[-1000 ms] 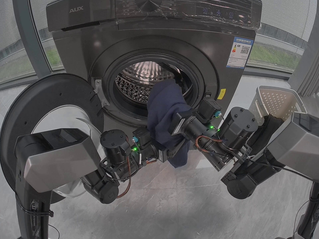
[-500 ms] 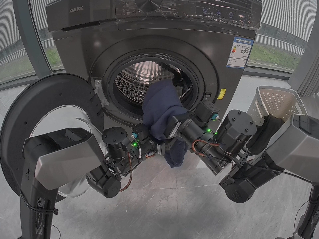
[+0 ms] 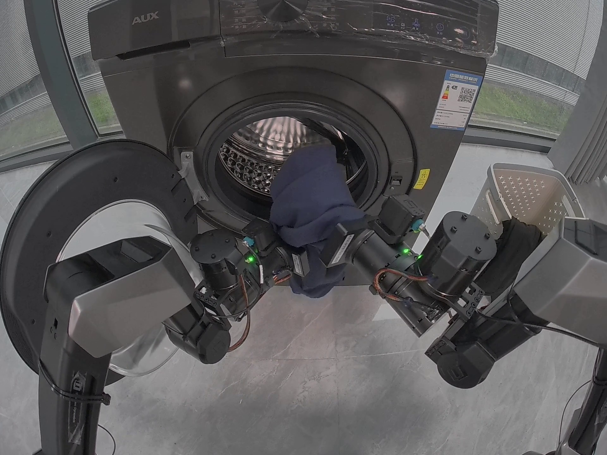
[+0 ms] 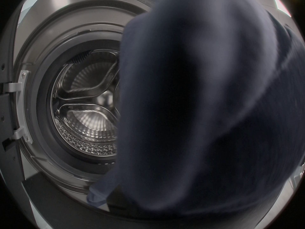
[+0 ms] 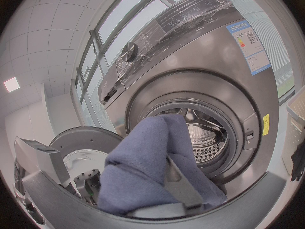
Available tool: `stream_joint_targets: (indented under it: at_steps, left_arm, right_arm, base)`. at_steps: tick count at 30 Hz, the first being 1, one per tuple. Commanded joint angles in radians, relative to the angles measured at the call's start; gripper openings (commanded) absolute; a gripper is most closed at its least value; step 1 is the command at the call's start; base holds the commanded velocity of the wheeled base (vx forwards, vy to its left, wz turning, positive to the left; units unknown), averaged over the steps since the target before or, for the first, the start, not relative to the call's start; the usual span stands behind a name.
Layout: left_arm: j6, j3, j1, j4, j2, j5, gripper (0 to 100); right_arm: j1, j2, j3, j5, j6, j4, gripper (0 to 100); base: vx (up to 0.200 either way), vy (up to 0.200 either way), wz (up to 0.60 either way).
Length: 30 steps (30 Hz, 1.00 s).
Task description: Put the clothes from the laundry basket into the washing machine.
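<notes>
A navy garment (image 3: 310, 191) hangs bunched in front of the washing machine (image 3: 158, 96), its top level with the middle of the open drum (image 3: 265, 153). My right gripper (image 3: 325, 235) is shut on the garment from the right; in the right wrist view one of its fingers (image 5: 179, 182) pokes out of the navy garment (image 5: 143, 156). My left gripper (image 3: 300, 263) is shut on the cloth's lower part, buried in it. In the left wrist view the garment (image 4: 197, 112) covers most of the picture, with the steel drum (image 4: 85, 112) beside it.
The round door (image 3: 82, 197) stands swung open to the left of the drum. A white laundry basket (image 3: 525, 191) stands on the floor at the right, with a dark piece of clothing (image 3: 512, 248) draped over its near wall. Grey tiled floor lies below both arms.
The right gripper has barely moved, still holding the garment. Its hanging tail has risen, and the left gripper has closed on the cloth.
</notes>
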Motion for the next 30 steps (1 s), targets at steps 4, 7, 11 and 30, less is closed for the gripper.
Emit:
stream_joint_targets:
  at_steps: [4,7,11,30]
  left_arm:
    - [-0.014,0.032,0.006,-0.001,-0.067,0.008,0]
    - [-0.022,0.04,0.006,-0.001,-0.087,0.02,0]
    - [-0.036,0.057,0.009,-0.001,-0.113,0.031,0]
    - [-0.059,0.169,-0.006,-0.004,-0.247,0.045,0]
  right_arm:
    - [-0.006,-0.026,0.051,0.001,0.006,-0.004,0]
    - [-0.02,-0.02,0.082,0.001,0.008,-0.004,0]
    - [-0.04,-0.014,0.097,0.001,0.013,-0.004,0]
    - [-0.085,0.043,0.124,0.004,0.011,-0.004,0]
  base:
    - [0.0,0.0,0.0]
    - [0.0,0.0,0.0]
    - [0.0,0.0,0.0]
    - [0.0,0.0,0.0]
